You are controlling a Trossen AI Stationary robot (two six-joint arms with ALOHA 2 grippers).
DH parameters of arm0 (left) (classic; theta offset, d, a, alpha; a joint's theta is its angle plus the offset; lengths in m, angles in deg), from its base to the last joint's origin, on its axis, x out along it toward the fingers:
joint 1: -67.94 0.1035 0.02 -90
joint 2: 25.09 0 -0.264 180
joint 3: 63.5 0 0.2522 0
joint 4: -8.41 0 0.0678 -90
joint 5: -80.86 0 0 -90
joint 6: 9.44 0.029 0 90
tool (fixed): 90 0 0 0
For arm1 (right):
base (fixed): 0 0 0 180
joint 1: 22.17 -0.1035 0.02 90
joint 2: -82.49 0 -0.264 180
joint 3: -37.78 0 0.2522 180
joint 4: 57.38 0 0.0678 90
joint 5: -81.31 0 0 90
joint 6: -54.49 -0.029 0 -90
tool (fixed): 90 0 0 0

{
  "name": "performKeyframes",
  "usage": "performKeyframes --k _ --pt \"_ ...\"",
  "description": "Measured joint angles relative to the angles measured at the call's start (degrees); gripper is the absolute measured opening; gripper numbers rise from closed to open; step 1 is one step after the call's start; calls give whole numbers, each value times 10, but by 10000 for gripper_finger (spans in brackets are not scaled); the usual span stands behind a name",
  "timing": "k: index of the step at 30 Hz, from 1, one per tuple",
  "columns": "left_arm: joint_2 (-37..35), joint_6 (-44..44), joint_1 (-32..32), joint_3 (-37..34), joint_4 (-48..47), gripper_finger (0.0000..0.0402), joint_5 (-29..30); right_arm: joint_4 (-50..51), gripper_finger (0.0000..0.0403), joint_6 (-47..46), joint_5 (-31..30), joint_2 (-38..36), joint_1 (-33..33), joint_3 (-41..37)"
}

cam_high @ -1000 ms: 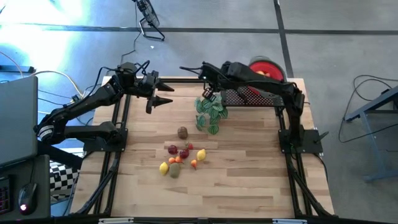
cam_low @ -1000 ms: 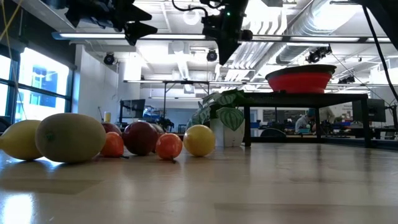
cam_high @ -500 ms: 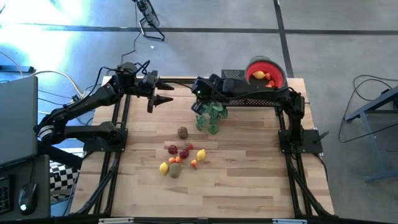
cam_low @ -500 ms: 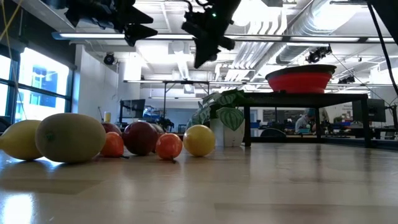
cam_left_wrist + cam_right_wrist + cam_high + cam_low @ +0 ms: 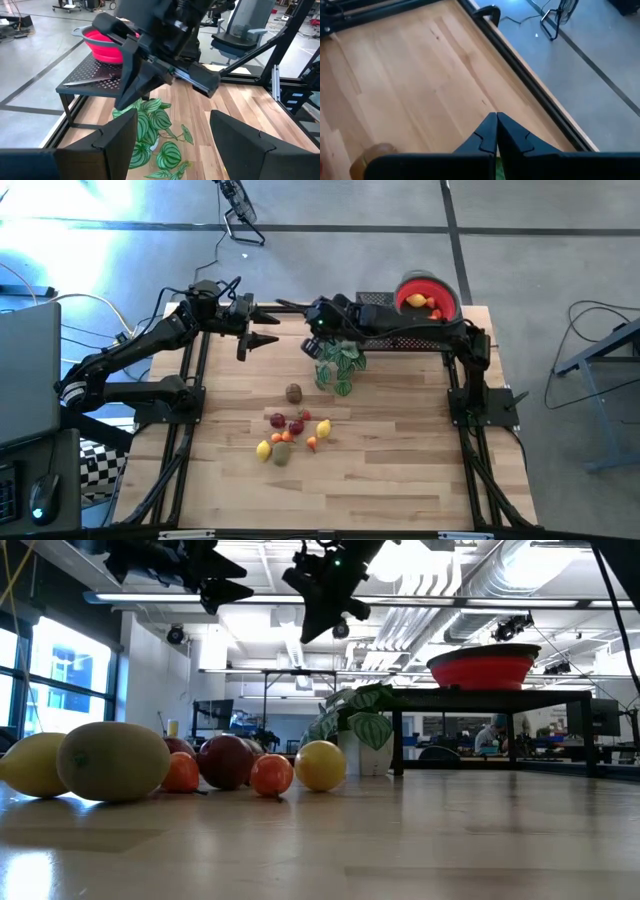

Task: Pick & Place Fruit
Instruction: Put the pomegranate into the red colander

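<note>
- Right end effector (image 5: 314, 348): fingers pressed together, carrying nothing; hanging at upper centre of the high view, above the table's far edge and over the top of the plant sprig (image 5: 338, 364). A second ago it was sitting nearer the bowl; it has been swinging leftward in the picture, away from the bowl, toward the table's middle.
- Left end effector (image 5: 262, 326): fingers spread, empty; holding at upper left-centre of the high view, unmoved over the last second.
- Red bowl (image 5: 446, 293): sitting on the dark raised stand (image 5: 405, 335) at upper right of the high view; now uncovered by the arm, showing a lemon (image 5: 416, 301) and an orange piece (image 5: 435, 313) inside.
- Loose fruit (image 5: 294, 431): clustering at lower centre of the high view on the wooden table (image 5: 400, 450); a brown-green piece (image 5: 293, 392) lying apart, just above the cluster. In the low view the same pieces are lining up at left.
- Judgement: a drop into the bowl appears finished, and the right arm is likely heading back for another piece; much of the fruit is remaining on the table, so the task is looking early to midway.
</note>
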Motion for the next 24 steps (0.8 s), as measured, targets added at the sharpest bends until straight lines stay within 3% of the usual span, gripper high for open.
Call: performKeyframes --k 16,19,24 --pt "1 0 0 0 0 246 0 27 2 11 -31 -77 -20 -5" --pt "1 0 0 0 0 246 0 -8 2 11 -39 -108 -28 -49" --pt "1 0 0 0 0 246 1 -110 2 -22 -60 -188 -36 -192"
